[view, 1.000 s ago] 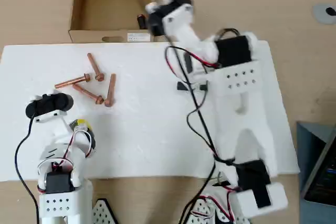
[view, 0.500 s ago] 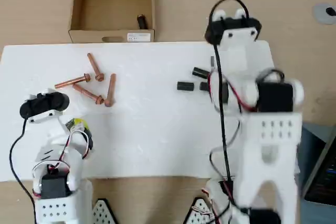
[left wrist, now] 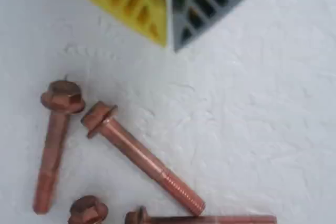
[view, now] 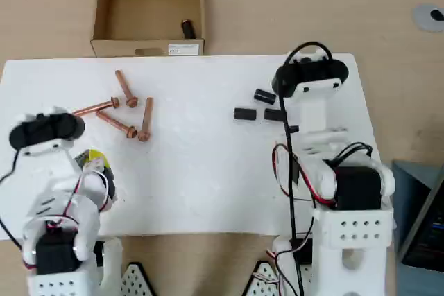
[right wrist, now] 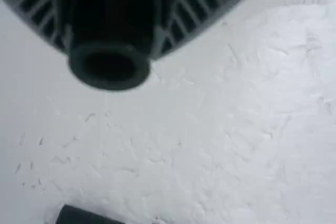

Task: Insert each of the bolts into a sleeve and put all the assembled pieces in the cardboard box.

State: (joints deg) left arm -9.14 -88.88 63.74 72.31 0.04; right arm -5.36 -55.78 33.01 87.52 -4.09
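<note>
The white mat (view: 194,185) is lying below the cardboard box (view: 146,48) holding one dark piece (view: 187,28), the left gripper (left wrist: 169,38) is hanging pressed together and empty by four bolts (view: 146,118), and the right gripper (right wrist: 113,30) is pinching a sleeve (right wrist: 109,69) near the loose sleeves (view: 244,114).

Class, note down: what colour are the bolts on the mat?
Copper-coloured bolts, clearest in the left wrist view.

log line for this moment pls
right tool: shut on sleeve | left tool: shut, empty, near bolts | cardboard box: one piece inside
</note>
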